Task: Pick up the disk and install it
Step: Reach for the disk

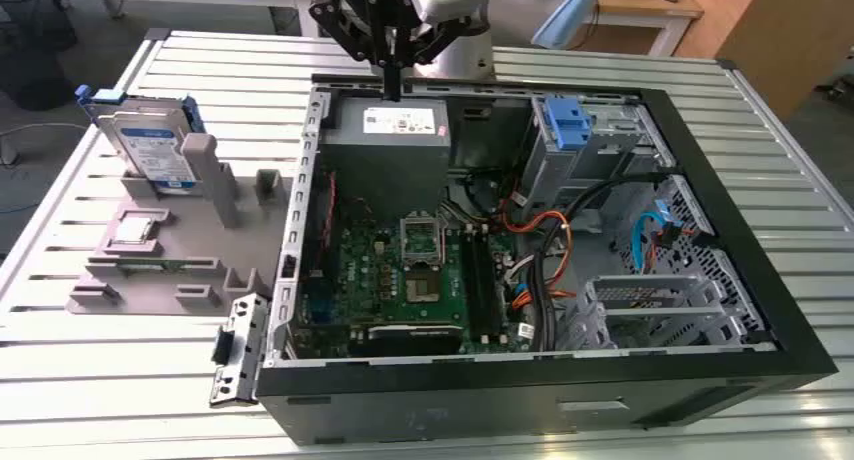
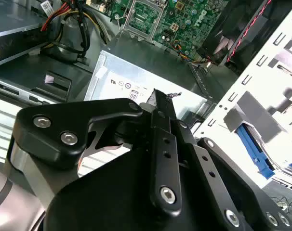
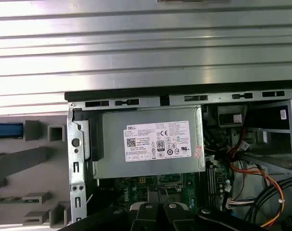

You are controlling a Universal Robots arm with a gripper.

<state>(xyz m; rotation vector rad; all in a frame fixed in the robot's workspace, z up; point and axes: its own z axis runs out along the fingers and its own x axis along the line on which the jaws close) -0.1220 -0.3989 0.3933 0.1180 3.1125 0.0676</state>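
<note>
Outside the computer case (image 1: 534, 375), the disk (image 1: 150, 145) stands upright in a grey fixture (image 1: 147, 270): stiff, shock-sensitive, probably best pinched across its flat faces. Over the case's power supply (image 1: 400, 125) hangs the tool (image 1: 391, 90), clenched, empty.

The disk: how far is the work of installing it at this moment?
Nothing looks done yet: the disk stands upright in the grey fixture, outside the computer case. In hand: nothing; the end effector, shut and empty, hovers above the power supply. Left: both the pick-up and the installing.
</note>
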